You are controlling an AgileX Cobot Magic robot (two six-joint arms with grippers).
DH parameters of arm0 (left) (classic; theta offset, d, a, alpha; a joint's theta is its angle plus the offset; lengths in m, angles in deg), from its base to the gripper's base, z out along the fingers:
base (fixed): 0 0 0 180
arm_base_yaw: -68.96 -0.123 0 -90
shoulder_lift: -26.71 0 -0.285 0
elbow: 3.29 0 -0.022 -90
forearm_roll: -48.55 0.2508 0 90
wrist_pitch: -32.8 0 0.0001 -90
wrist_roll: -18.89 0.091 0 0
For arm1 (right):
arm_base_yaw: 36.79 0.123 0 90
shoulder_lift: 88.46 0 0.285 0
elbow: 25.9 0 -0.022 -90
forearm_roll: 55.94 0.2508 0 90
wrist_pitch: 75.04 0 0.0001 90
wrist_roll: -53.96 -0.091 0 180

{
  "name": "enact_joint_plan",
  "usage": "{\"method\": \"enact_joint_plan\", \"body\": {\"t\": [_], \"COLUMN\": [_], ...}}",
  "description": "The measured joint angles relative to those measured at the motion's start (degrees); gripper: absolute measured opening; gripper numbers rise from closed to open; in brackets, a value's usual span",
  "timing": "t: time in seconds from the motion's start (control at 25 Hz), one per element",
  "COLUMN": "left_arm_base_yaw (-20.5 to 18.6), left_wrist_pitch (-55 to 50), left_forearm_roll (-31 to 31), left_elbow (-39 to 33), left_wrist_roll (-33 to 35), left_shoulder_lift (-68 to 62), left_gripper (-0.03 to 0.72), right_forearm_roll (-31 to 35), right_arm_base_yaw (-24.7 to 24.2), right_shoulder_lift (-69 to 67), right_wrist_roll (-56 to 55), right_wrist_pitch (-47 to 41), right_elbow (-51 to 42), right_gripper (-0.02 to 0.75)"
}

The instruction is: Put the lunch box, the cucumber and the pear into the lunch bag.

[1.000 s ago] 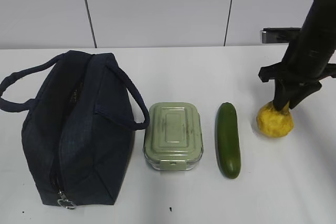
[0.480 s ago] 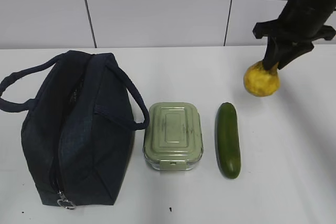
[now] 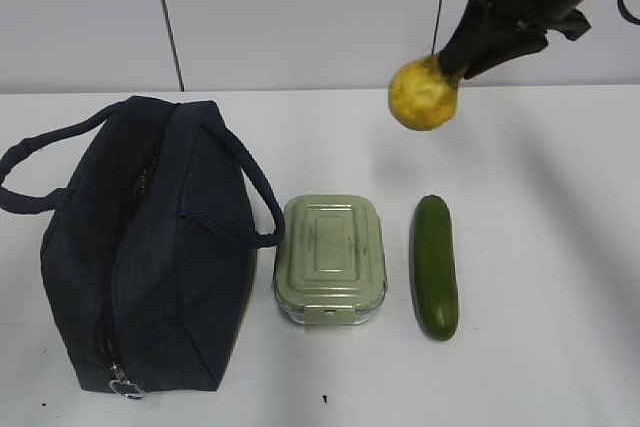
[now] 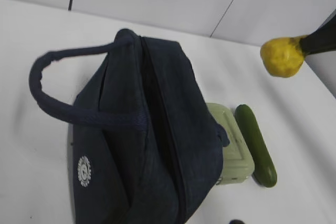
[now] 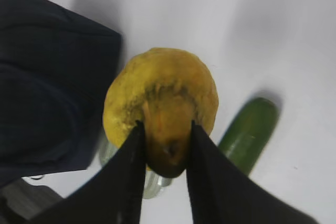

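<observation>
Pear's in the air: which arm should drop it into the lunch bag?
Right. The right gripper already pinches the pear by its neck, lifted clear of the table, up beyond the lunch box. The left gripper isn't visible; its camera overlooks the lunch bag.

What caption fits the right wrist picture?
Right pincer holding the pear by its neck, above the table.

- The right gripper (image 3: pixel 452 59) grips the pear (image 3: pixel 424 93) by its neck, holding it in the air above the table (image 3: pixel 560 277).
- The cucumber (image 3: pixel 435 265) lies on the table just right of the lunch box (image 3: pixel 331 258), apart from it.
- The lunch bag (image 3: pixel 140 242) lies to the left, one handle loop reaching the lunch box's edge.
</observation>
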Motion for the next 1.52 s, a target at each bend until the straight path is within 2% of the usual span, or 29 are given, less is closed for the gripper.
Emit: {"method": "enact_joint_plan", "body": {"t": [0.08,0.28,0.44,0.6,0.68,0.76,0.88,1.0,1.2,1.4,1.52], "left_arm_base_yaw": [0.00,0.00,0.00,0.00,0.00,0.00,0.00,0.00,0.00,0.00,0.00], "left_wrist_pitch": [0.60,2.23,3.66,4.36,4.47,4.49,4.60,4.70,4.94,4.88,4.66], "left_forearm_roll": [-3.27,-11.57,-13.00,-13.99,-14.03,-14.50,-14.82,-15.52,-18.82,-19.97,-20.02], "left_elbow": [0.00,0.00,0.00,0.04,0.04,0.17,0.34,0.34,0.34,0.34,0.34], "left_wrist_roll": [2.05,12.19,14.17,14.57,14.69,14.70,14.73,14.73,14.73,14.73,14.96], "left_shoulder_lift": [-5.89,-20.10,-28.58,-34.35,-36.10,-37.16,-37.58,-37.62,-37.88,-37.93,-37.99], "left_gripper": [0.372,0.403,0.419,0.415,0.382,0.306,0.125,0.010,-0.009,-0.010,-0.010], "right_forearm_roll": [5.33,15.35,18.92,20.56,20.78,20.87,20.87,21.04,22.50,26.45,26.69], "right_arm_base_yaw": [0.00,0.00,1.36,5.74,8.05,10.94,15.10,19.09,23.10,24.22,24.22], "right_shoulder_lift": [0.00,0.00,0.00,0.00,0.00,0.00,0.00,0.00,-1.06,-7.23,-10.44], "right_wrist_roll": [2.51,7.37,9.56,11.57,11.94,12.37,13.54,14.82,15.58,16.15,17.29], "right_wrist_pitch": [0.00,0.00,0.00,0.12,0.12,0.39,2.67,6.49,12.10,14.29,17.23], "right_elbow": [0.02,0.02,0.02,0.12,0.23,0.23,0.23,0.23,0.23,0.23,0.23], "right_gripper": [0.191,0.190,0.189,0.189,0.189,0.189,0.189,0.189,0.189,0.189,0.189]}}
